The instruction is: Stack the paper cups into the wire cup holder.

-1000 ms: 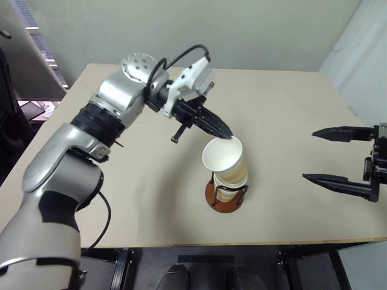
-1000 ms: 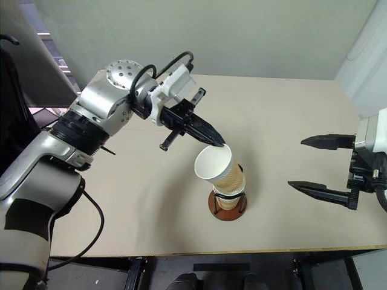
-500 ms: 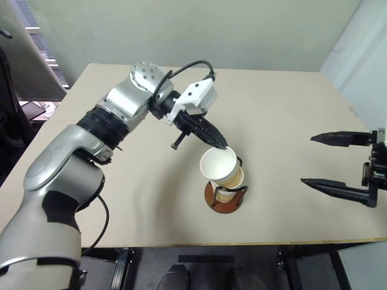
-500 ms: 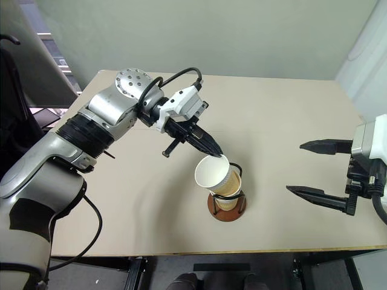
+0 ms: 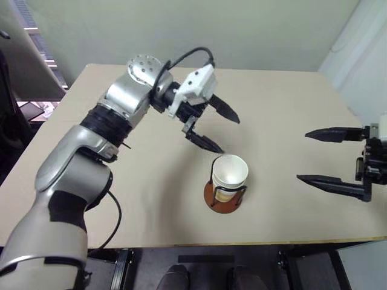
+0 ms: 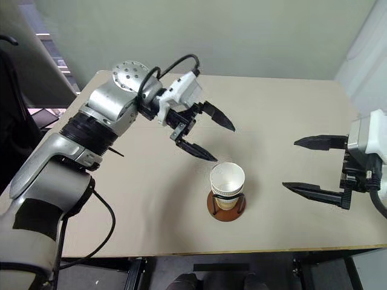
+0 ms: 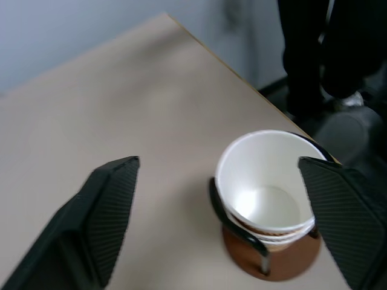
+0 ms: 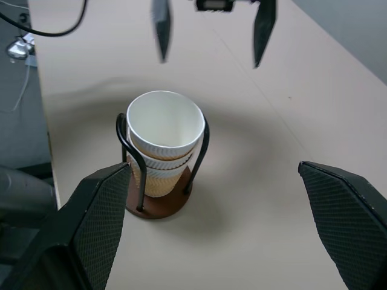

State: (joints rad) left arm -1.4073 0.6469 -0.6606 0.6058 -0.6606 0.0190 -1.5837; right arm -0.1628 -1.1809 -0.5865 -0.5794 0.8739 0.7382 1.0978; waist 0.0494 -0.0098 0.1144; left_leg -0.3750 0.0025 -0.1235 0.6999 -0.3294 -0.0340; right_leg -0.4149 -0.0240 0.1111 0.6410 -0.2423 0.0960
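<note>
From the left eye, the left tool (image 5: 213, 128) hangs spread wide and empty just behind and above the cups (image 5: 230, 171), which sit nested in the holder (image 5: 224, 196) near the front edge of the tabletop (image 5: 121, 199); the lower finger is close to the top rim, and any sideways sweep from here could clip that rim and tip the light holder over. From the right eye, the right tool (image 6: 319, 166) waits open and empty well to the right of the holder, and a reach across without lifting would pass over the wires. The left wrist view looks down into the white inside of the top cup, with the brown base showing beneath and the tabletop edge close behind it, so a shove toward that edge could send the holder to the floor. The right wrist view shows the stack standing a little proud of the black loops and leaning slightly against one side; if the top cup is not fully seated, a bump could pop it back out.
</note>
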